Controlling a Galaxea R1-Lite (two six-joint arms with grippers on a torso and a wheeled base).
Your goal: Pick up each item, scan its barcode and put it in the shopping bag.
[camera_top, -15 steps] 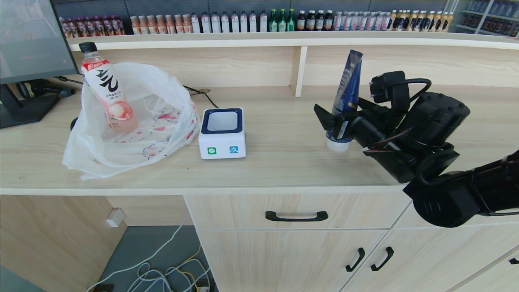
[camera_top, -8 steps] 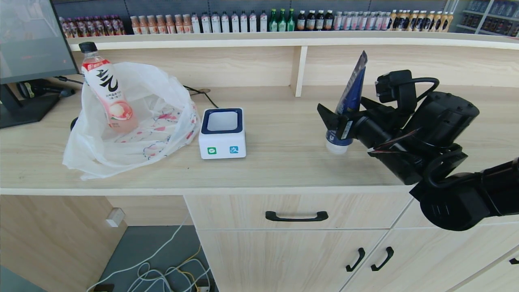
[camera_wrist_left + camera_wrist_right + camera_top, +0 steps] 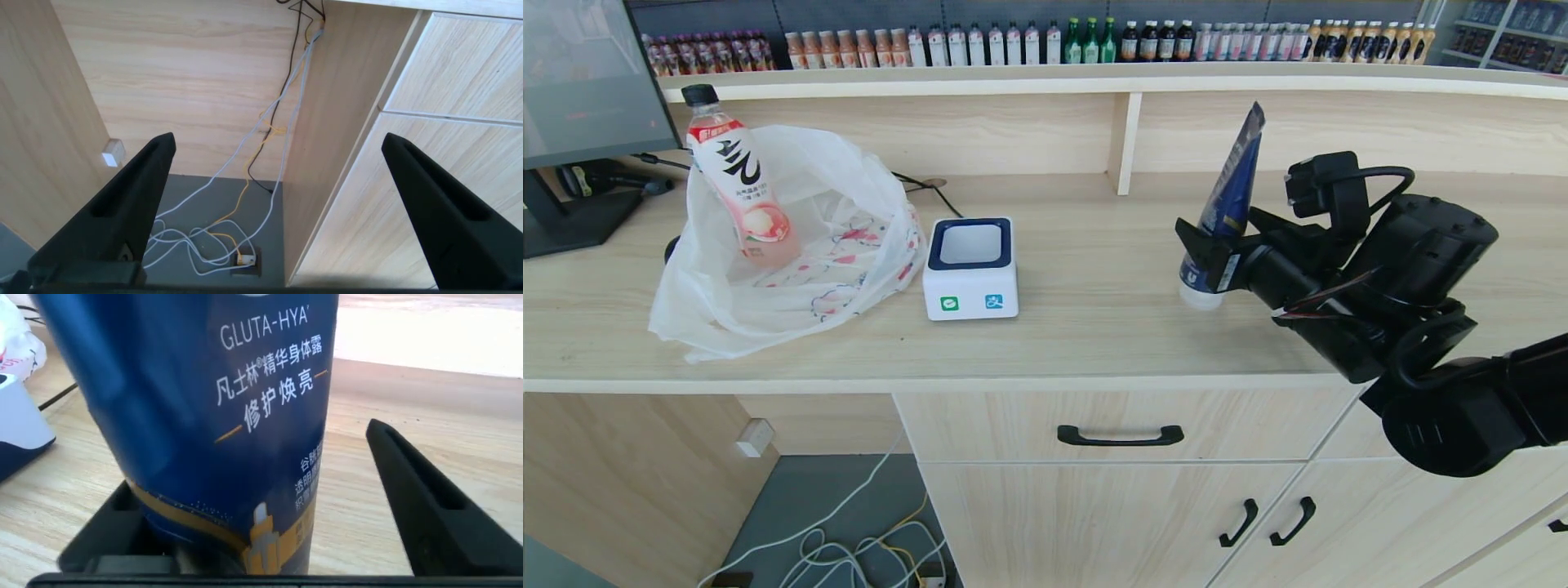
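Observation:
A dark blue tube [image 3: 1227,200] stands cap-down on the wooden counter [image 3: 1094,335], leaning a little to the right. My right gripper [image 3: 1207,263] is open around its lower part. In the right wrist view the tube [image 3: 221,416] rests against one finger while the other finger [image 3: 425,498] stands clear of it. The white barcode scanner [image 3: 971,267] sits mid-counter. Left of it lies the open white shopping bag [image 3: 849,245], with a pink drink bottle [image 3: 739,180] upright in it. My left gripper [image 3: 278,143] hangs open below the counter.
A monitor [image 3: 588,82] on its stand occupies the far left of the counter. A raised shelf with an upright divider [image 3: 1125,143] runs along the back. Drawers with black handles [image 3: 1120,435] are below. Cables [image 3: 221,237] lie on the floor.
My right arm has shifted to the right with the tube between its fingers. The tube's top has tipped to the right and the tube has turned more edge-on.

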